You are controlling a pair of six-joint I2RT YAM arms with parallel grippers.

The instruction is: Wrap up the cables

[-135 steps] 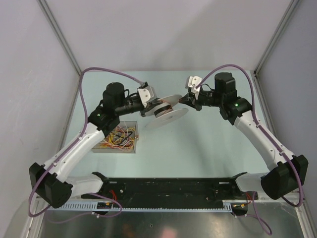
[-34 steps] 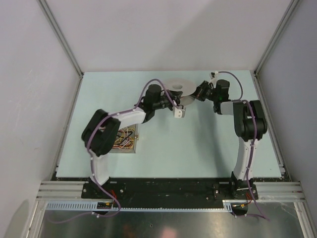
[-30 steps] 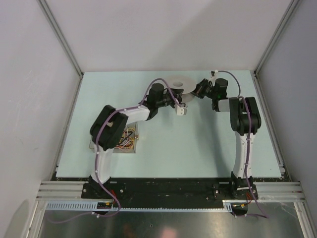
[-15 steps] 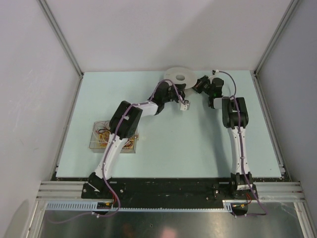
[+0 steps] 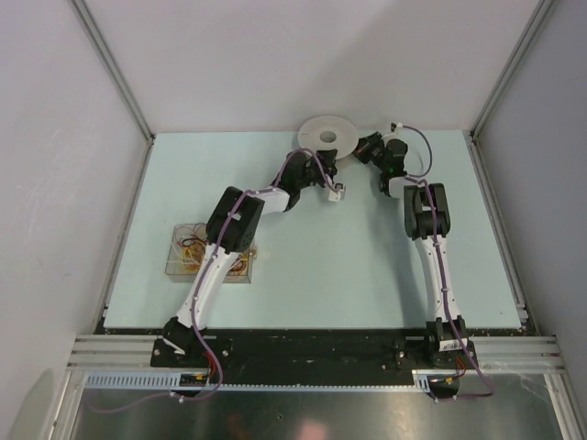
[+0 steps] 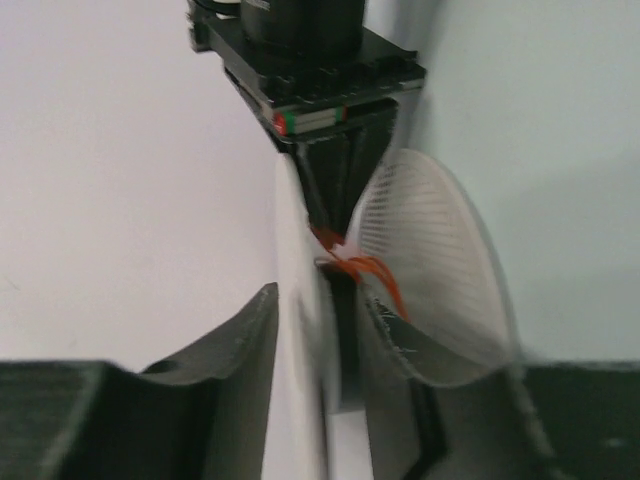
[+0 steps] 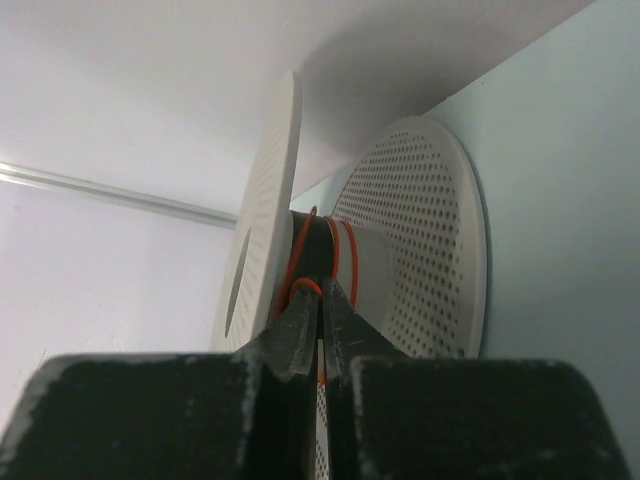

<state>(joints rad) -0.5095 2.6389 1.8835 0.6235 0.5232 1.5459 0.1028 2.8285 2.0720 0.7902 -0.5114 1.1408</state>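
An orange cable (image 7: 340, 250) is wound a few turns round the hub of the white perforated spool (image 7: 430, 230). My right gripper (image 7: 321, 312) is shut on a loop of this cable at the hub. My left gripper (image 6: 315, 330) is opening around one flange of the spool (image 6: 300, 380), with the orange cable (image 6: 368, 272) just beyond its fingertips. In the top view the spool (image 5: 327, 136) is at the table's far edge, with the left gripper (image 5: 326, 168) below it and the right gripper (image 5: 365, 147) to its right. More thin cables (image 5: 194, 247) lie in a clear box.
The clear box (image 5: 176, 268) stands at the table's left, partly under the left arm. The back wall is right behind the spool. Both arms are stretched far out, and metal frame posts rise at the table's far corners.
Both arms have stretched toward the back wall and carried the spool from the table's middle to its far edge. The right grip looks unchanged, but the left gripper has begun to open.
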